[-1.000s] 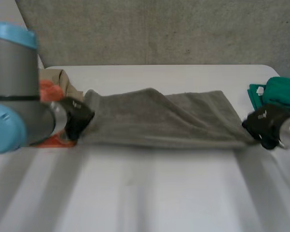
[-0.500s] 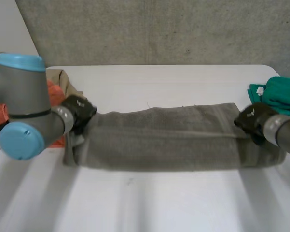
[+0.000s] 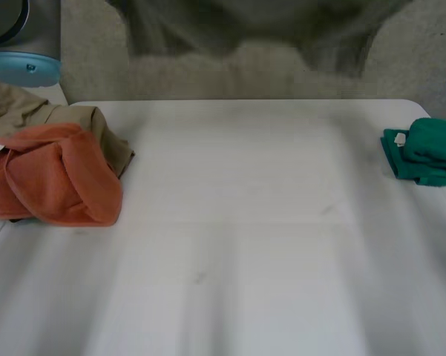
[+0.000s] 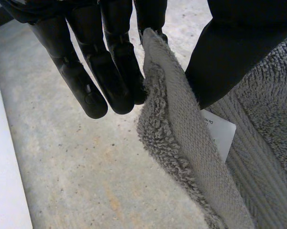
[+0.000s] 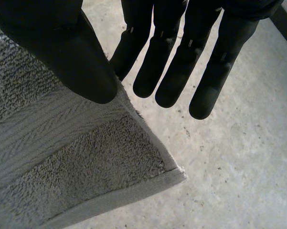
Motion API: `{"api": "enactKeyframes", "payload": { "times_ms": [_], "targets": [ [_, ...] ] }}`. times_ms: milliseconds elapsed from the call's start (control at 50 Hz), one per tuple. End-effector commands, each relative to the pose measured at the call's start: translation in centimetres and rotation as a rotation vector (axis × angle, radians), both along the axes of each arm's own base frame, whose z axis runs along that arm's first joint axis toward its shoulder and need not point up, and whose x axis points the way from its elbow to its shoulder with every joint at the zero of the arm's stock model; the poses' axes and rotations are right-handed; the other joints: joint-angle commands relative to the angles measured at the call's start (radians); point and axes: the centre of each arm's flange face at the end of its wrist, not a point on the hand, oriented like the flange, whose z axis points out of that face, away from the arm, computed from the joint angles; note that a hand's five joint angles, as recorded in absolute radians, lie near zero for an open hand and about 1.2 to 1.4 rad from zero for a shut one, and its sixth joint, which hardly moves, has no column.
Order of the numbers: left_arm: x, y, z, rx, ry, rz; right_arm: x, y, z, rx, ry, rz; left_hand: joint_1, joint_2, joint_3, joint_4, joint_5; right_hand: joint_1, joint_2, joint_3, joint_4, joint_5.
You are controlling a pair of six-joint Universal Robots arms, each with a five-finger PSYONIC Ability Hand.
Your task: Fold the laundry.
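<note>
A grey towel (image 3: 245,30) hangs stretched in the air high above the white table (image 3: 245,259), at the head view's upper edge. In the left wrist view my left hand (image 4: 110,71) pinches one corner of the towel (image 4: 181,143) between thumb and fingers, beside a white label (image 4: 218,133). In the right wrist view my right hand (image 5: 181,62) pinches the opposite corner of the towel (image 5: 62,157) under its thumb. My left arm's blue cap (image 3: 22,67) shows at the far left.
An orange cloth (image 3: 59,178) lies heaped over a tan cloth (image 3: 30,111) at the table's left edge. A folded green cloth (image 3: 427,152) sits at the right edge. A grey wall stands behind the table.
Both hands have lifted the grey towel off the table and raised it up, out past the head view's upper edge. The table where it lay is now bare.
</note>
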Motion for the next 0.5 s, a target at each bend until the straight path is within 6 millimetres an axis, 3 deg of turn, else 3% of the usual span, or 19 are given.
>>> {"api": "enactKeyframes", "payload": {
  "times_ms": [20, 120, 300, 400, 500],
  "targets": [
    [0.4, -2.0, -4.7, 0.141, -0.041, 0.015, 0.5, -0.5, -3.8, 0.121, 0.067, 0.017, 0.245, 0.202, 0.206, 0.195, 0.249, 0.263, 0.222, 0.207, 0.201, 0.223],
    [0.2, -3.1, -10.3, 0.277, -0.099, 0.009, 0.7, -1.1, -8.5, 0.271, 0.125, 0.042, 0.245, 0.202, 0.206, 0.195, 0.249, 0.263, 0.222, 0.207, 0.201, 0.223],
    [-0.3, -3.3, -22.8, 0.517, -0.27, -0.052, 0.5, -0.9, -20.6, 0.639, 0.258, 0.068, 0.245, 0.202, 0.206, 0.195, 0.249, 0.263, 0.222, 0.207, 0.201, 0.223],
    [0.2, -1.7, -26.8, 0.634, -0.377, -0.051, -0.3, 0.3, -23.9, 0.773, 0.321, 0.053, 0.245, 0.202, 0.206, 0.195, 0.249, 0.263, 0.222, 0.207, 0.201, 0.223],
    [0.8, 1.2, -27.7, 0.725, -0.503, -0.067, -1.1, 2.3, -25.0, 0.872, 0.385, 0.046, 0.245, 0.202, 0.206, 0.195, 0.249, 0.263, 0.222, 0.207, 0.201, 0.223]
  ]
}}
